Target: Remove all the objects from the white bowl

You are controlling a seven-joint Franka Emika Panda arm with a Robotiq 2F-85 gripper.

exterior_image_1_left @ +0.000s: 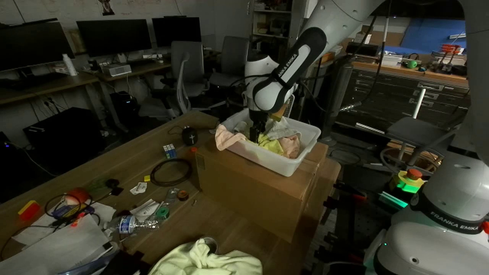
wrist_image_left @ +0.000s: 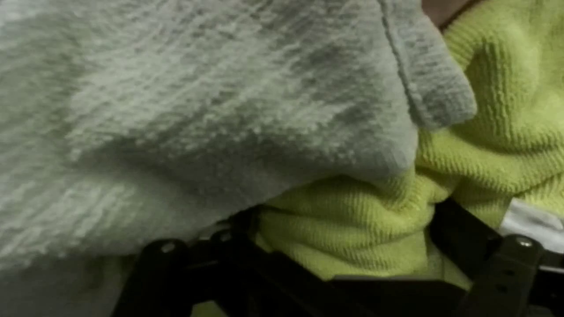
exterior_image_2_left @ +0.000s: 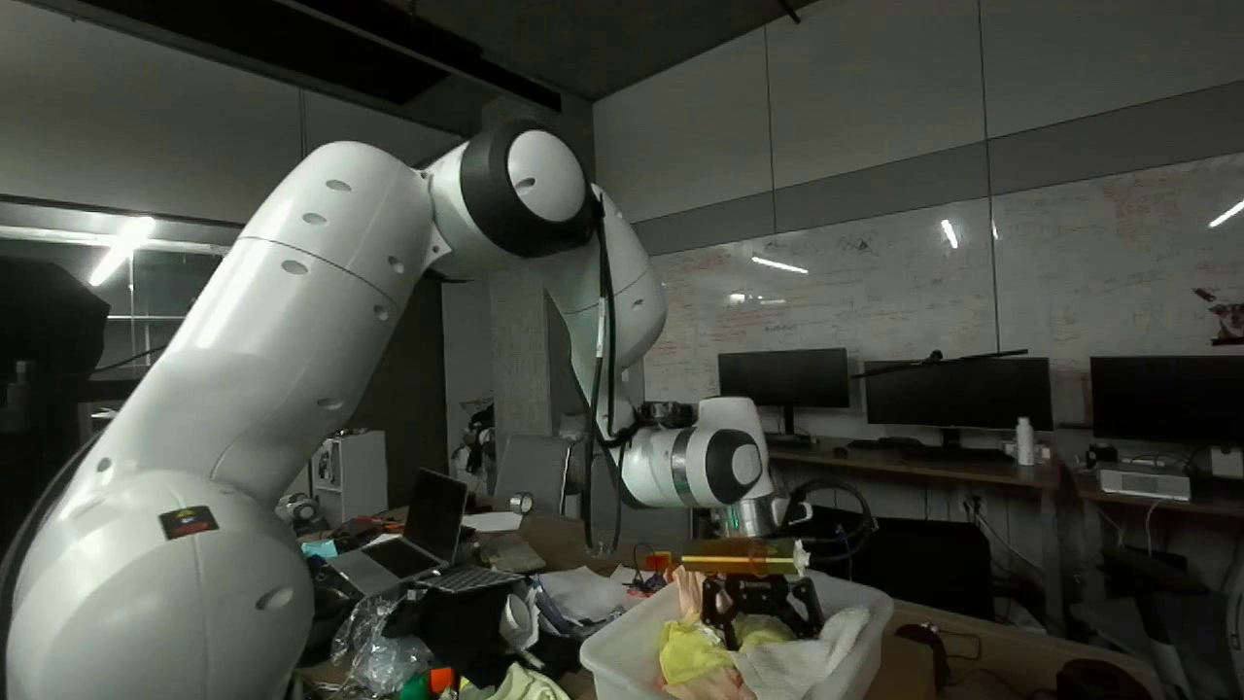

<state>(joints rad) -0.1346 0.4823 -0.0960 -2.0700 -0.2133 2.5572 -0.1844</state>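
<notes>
The black tool [wrist_image_left: 343, 215] hung inside a white tub [exterior_image_1_left: 263, 157], its fingers [wrist_image_left: 462, 237] spread apart, a yellow cloth [wrist_image_left: 476, 171] lay bunched between them, a grey cloth [wrist_image_left: 220, 101] partly overlapped it, a pink cloth [exterior_image_1_left: 227, 138] draped over the rim

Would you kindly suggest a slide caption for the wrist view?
Open claw straddling a rumpled yellow cloth beside a gray towel.

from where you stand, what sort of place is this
Probably a robotics lab or workroom: the Franka arm, a row of monitors and a marked-up whiteboard suggest it.
</notes>
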